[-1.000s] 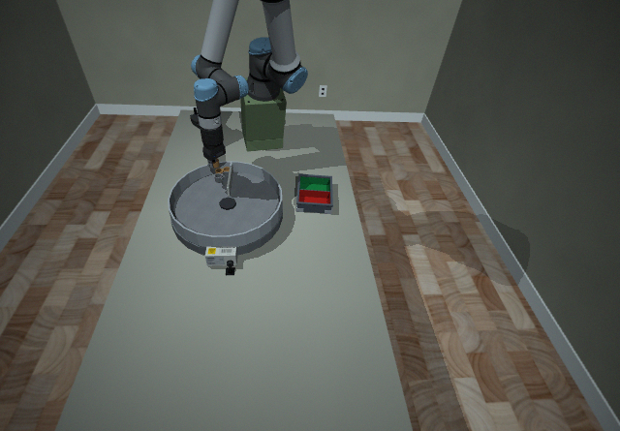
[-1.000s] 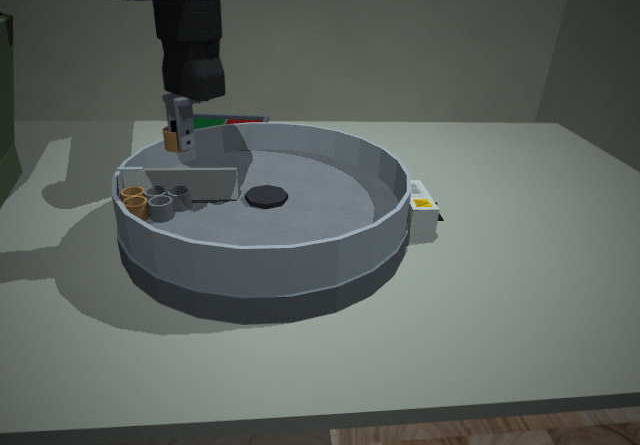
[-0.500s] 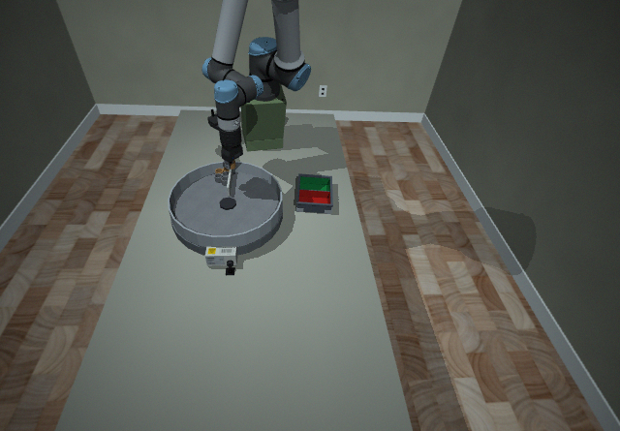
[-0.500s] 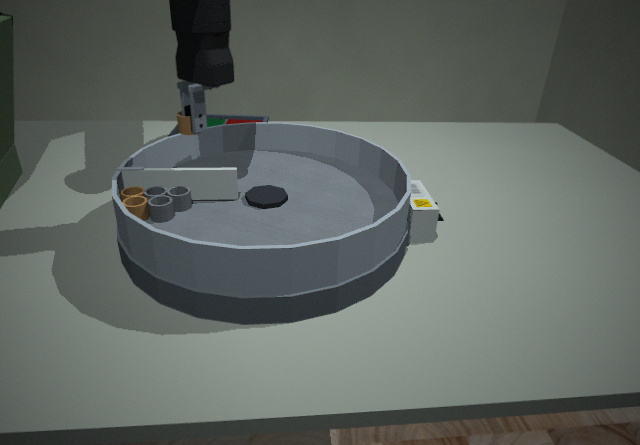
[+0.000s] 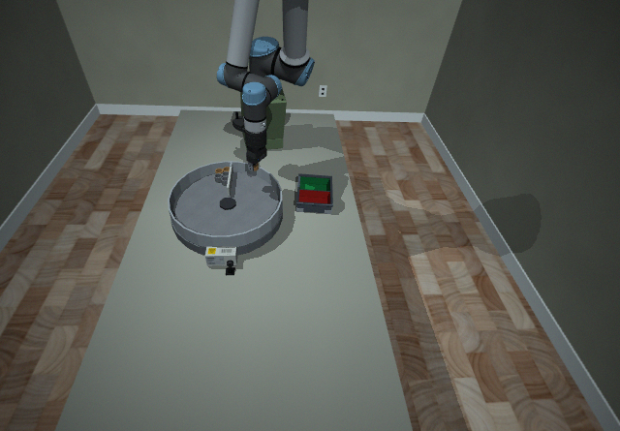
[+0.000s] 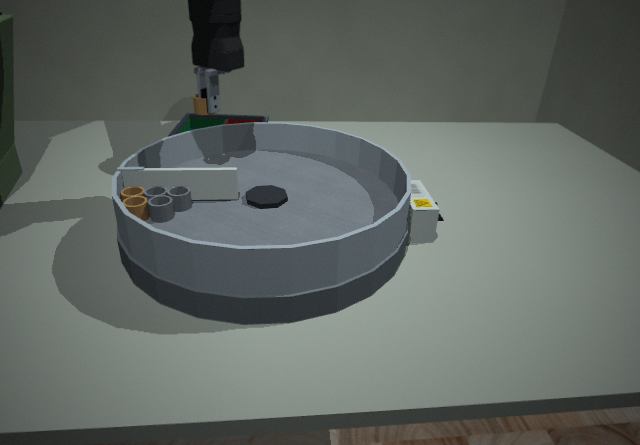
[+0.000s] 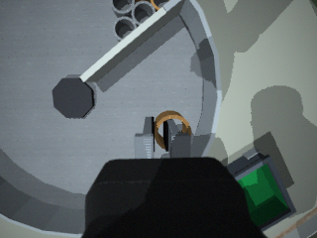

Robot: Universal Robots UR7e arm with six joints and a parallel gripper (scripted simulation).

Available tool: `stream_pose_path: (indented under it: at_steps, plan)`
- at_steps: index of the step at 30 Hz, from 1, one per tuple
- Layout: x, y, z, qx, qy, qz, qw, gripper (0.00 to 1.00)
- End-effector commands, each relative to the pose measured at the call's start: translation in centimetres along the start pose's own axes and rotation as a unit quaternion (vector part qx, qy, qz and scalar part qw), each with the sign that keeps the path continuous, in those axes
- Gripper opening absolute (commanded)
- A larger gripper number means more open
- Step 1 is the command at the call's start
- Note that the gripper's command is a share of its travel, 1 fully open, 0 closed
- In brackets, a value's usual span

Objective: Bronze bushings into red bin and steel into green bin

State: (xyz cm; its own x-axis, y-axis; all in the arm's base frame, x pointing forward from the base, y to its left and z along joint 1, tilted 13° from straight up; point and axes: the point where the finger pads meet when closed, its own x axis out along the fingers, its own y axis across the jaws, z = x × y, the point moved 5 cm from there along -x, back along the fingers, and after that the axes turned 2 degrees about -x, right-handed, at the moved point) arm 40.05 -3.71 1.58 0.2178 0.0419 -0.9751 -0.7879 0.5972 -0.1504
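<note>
One bushing (image 5: 256,167) (image 6: 199,104) (image 7: 185,121), bronze, is riding in the pincer (image 5: 253,167) (image 6: 207,104) (image 7: 158,127), whose fingers are clamping it by one side of its wall. You are holding it above the turntable (image 5: 225,240) (image 6: 248,275) (image 7: 30,149). Below and to one side of the pincer, two bronze bushings (image 5: 218,170) (image 6: 135,207) and three steel ones (image 6: 160,208) (image 7: 124,29) are standing by the divider (image 5: 230,181) (image 6: 206,183) (image 7: 131,45). The red bin (image 5: 314,197) (image 6: 245,121) is lying beyond the green bin (image 5: 313,184) (image 6: 204,123) (image 7: 260,190), both lower than the pincer. Because the grip is bearing on one wall only, you are risking a swing or slip if the arm is jerking. Because the bins are adjoining, you are risking a wrong-bin drop by releasing short.
</note>
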Motion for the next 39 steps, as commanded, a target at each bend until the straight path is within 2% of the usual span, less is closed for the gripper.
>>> stream_pose_path:
  at_steps: [1,2,4,7,10,15,21,26,30,35,39]
  plan:
    - [0.0,0.9,1.9,-0.007,0.001,-0.001,1.000,0.00]
    - [0.0,1.4,2.9,-0.012,0.001,-0.001,1.000,0.00]
    - [0.0,1.4,2.9,-0.012,0.001,-0.001,1.000,0.00]
    - [0.0,3.0,5.8,-0.025,0.001,-0.001,1.000,0.00]
    - [0.0,3.0,5.8,-0.025,0.001,-0.001,1.000,0.00]
    - [0.0,5.5,10.3,-0.046,0.001,-0.001,0.999,0.00]
    - [0.0,5.6,10.6,-0.047,0.001,-0.001,0.999,0.00]
    - [0.0,8.3,15.3,-0.068,0.001,-0.001,0.998,0.00]
    - [0.0,8.3,15.4,-0.068,0.001,-0.001,0.998,0.00]
    - [0.0,10.8,20.0,-0.090,0.001,-0.001,0.996,0.00]
    - [0.0,10.9,20.2,-0.090,0.001,-0.001,0.996,0.00]
